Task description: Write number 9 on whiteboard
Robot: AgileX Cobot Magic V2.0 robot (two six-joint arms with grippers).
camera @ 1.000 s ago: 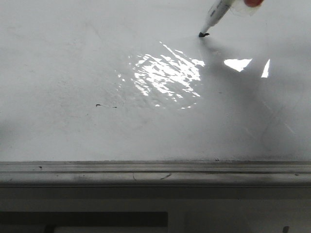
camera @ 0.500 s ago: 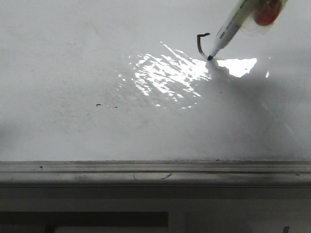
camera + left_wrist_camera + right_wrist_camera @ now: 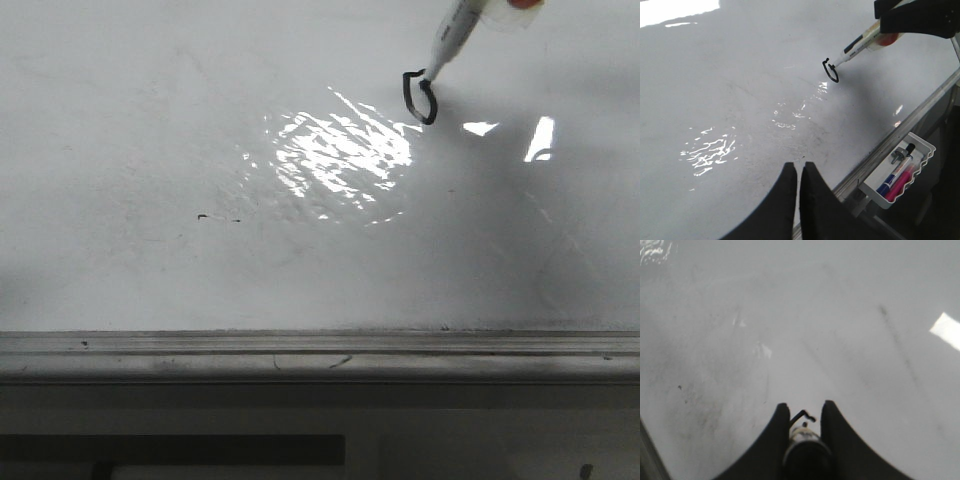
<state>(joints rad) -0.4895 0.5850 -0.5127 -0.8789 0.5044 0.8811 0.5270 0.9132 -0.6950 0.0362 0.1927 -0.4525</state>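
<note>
— How does the whiteboard [image 3: 150, 130] look?
— Glossy and smooth, with hard white glare patches, though faint grey smudges and scuffs dull it in places. The rail [image 3: 320, 355] along its bottom edge looks like brushed grey metal, scratched and a little grimy.
— And the ink of the 9 [image 3: 420, 96]?
— Matt black, a thin line on the shine.
— The marker [image 3: 860, 44]?
— Smooth pale plastic with printing on the barrel; clear, shiny tape seems wrapped near its orange part.
— The grippers?
— The left gripper [image 3: 800, 172] and right gripper [image 3: 802, 415] both have matt black fingers, plastic by the look.
— The tray [image 3: 922, 160]?
— White moulded plastic, wavy-edged, slightly glossy.
</note>
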